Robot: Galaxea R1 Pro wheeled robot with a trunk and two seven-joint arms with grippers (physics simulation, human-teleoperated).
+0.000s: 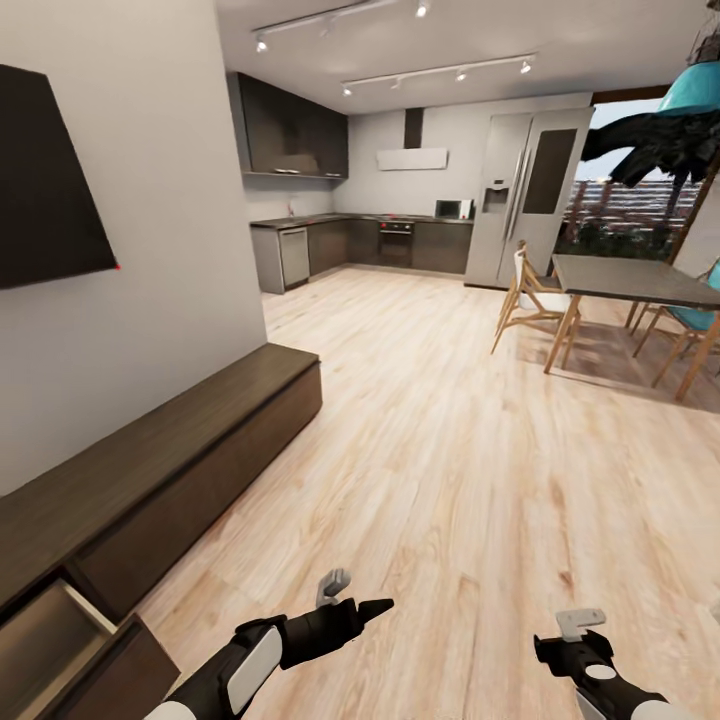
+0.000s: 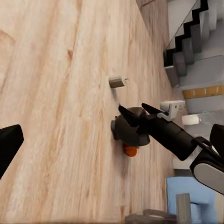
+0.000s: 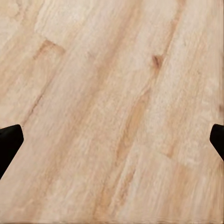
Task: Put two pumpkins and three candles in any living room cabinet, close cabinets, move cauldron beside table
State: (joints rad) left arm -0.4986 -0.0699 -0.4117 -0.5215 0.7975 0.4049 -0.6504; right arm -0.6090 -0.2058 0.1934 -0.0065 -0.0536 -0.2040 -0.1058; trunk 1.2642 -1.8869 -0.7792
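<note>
Both jaws are seen apart and empty, left gripper (image 1: pixel 352 603) and right gripper (image 1: pixel 570 645) carried low over the floor (image 3: pixel 112 112). Just beside, a drawer (image 1: pixel 40 640) of the cabinet (image 1: pixel 190 450) stands open; farther off, a candle (image 2: pixel 116 82), the cauldron (image 2: pixel 126 133) and a pumpkin (image 2: pixel 131 150) lie on the floor. Fetching is judged in hand: a turn toward them is called for.

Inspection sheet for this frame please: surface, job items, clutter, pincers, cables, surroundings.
Surface: pale wood floor.
Job's things: cauldron on the floor, pumpkin peeking out beside it, one candle lying apart; cabinet along the wall, one drawer open.
Clutter: nothing seen.
Pincers: left pincer and right pincer both open, empty, above the floor.
Cables: nothing seen.
Surroundings: wall screen, fridge, dining table with chairs.
</note>
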